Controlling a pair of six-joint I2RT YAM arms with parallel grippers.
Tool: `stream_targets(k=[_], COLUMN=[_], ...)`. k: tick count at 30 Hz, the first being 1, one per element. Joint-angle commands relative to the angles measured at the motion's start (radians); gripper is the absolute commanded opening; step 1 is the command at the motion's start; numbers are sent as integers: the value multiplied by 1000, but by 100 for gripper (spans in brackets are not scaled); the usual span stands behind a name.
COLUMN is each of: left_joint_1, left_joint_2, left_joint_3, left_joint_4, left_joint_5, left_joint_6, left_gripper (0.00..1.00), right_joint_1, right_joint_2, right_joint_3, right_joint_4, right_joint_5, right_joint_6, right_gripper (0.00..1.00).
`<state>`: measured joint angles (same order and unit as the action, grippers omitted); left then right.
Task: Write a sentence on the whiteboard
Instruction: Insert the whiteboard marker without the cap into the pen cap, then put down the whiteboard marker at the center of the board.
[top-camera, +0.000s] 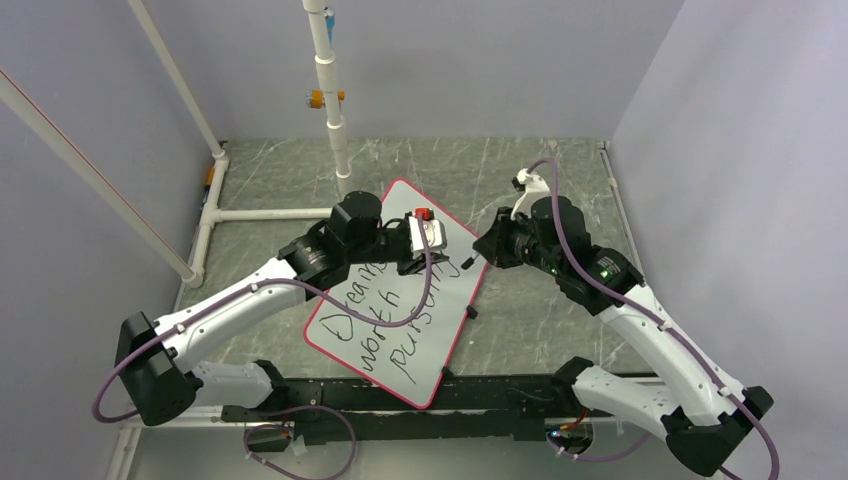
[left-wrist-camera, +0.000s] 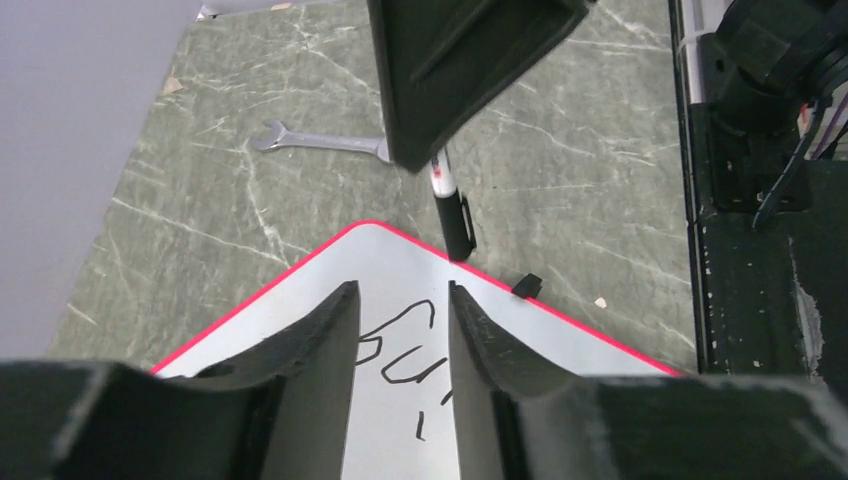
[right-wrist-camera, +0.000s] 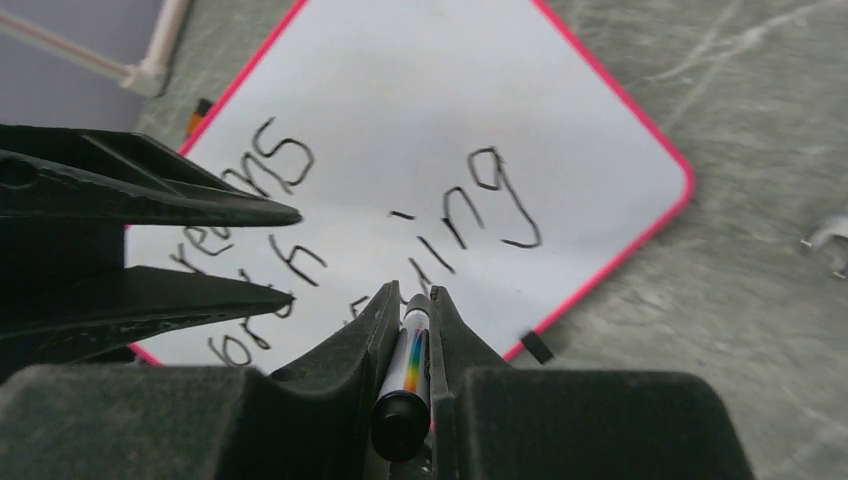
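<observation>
The whiteboard (top-camera: 398, 205) is laid slantwise on the middle of the desk (top-camera: 540, 310), one corner pointed at the far edge and the opposite corner brought up to the black rail (top-camera: 480, 390) along the near edge. The sentence (top-camera: 370, 330) is seen on it in three black lines, running across the board's lower half.

Bare desk is left along the far edge and to the right of the board, up to the right wall. On the left, the room is narrowed by a white pipe frame (top-camera: 270, 213) standing along that edge. A wrench (left-wrist-camera: 320, 143) is seen lying on the desk off the board's right corner, well apart from its red rim. A small black piece (left-wrist-camera: 527, 286) is found just beside the rim near that same corner.

The left gripper (left-wrist-camera: 402, 300) is held over the right part of the board. Its fingers are parted by a moderate gap and nothing is held between them.

The right gripper (right-wrist-camera: 413, 300) is clamped on a marker pen (right-wrist-camera: 410, 360), which is pinched lengthwise between its fingers. In the left wrist view the pen's lower end is seen at the rim by the right corner; contact cannot be told.
</observation>
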<state>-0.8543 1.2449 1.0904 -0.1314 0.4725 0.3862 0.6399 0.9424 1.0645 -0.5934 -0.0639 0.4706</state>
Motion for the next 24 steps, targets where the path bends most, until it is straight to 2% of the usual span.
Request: stream_targets(k=[1,4,6,11,18,24], left_joint_1=[-3,-3,-3,-2,29,50], left_joint_2=[6,-6,-17,-27,-50,-85], left_joint_3=[42,26,13,-9,-57,-90], left_joint_4=[14,39,58,106,209,284], left_joint_5=[-26,-69,-122,-272,-498,-625], left_joint_6=[33,24,19,20,14,7], left_gripper=[45,58,73,88,97,97], right_joint_1=[-8,-13,-19,-47,-84,-100], right_joint_2=[2,14,19,61,137,220], right_joint_3=[90,95,81,22,-80,-143], right_joint_4=[-174,-250,-288,-346,-329,-285], right_joint_5=[175,262,293,305,260,247], right_joint_6=[-26,-5,18,71,85,91], right_gripper=[0,0,0,0,0,0])
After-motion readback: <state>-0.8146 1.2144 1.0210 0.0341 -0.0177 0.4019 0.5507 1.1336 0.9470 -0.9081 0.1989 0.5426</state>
